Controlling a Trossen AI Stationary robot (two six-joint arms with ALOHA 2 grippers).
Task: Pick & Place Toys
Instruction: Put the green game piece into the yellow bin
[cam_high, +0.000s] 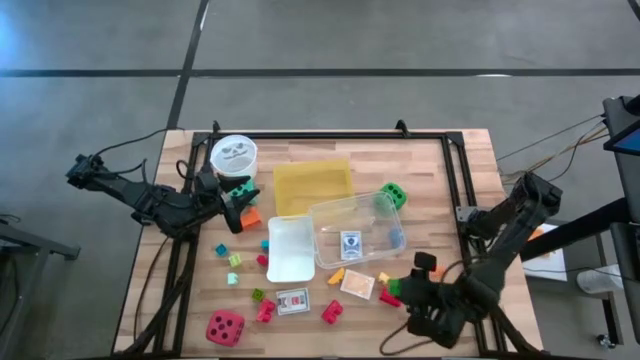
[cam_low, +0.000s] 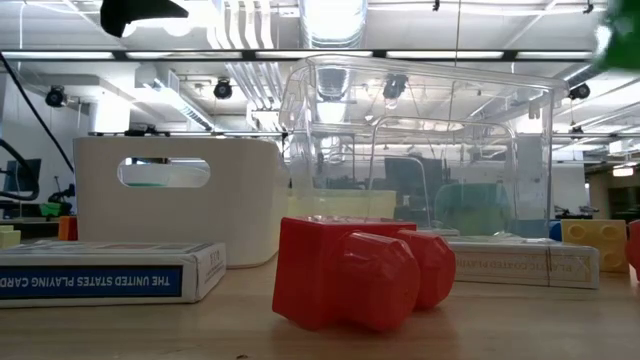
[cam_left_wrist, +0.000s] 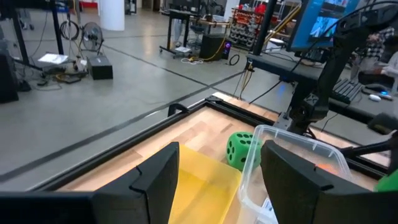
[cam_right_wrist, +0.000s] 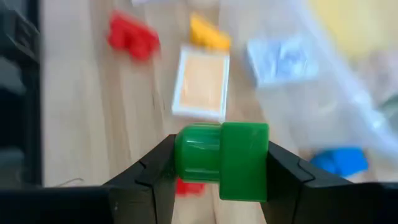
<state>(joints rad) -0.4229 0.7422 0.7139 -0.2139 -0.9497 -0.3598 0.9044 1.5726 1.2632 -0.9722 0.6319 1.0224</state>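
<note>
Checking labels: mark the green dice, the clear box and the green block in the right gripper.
green dice (cam_high: 392, 194): high view, its dotted top face.
clear box (cam_high: 330, 209): high view, its far rim.
green block (cam_right_wrist: 231, 160): right wrist view, its front face, between the right gripper (cam_right_wrist: 221, 171) fingers.

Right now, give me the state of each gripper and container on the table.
right gripper: shut on green block, held off the table.
left gripper: open, holding nothing.
clear box: upright, uncovered, card pack inside.
white cup: upright.
</note>
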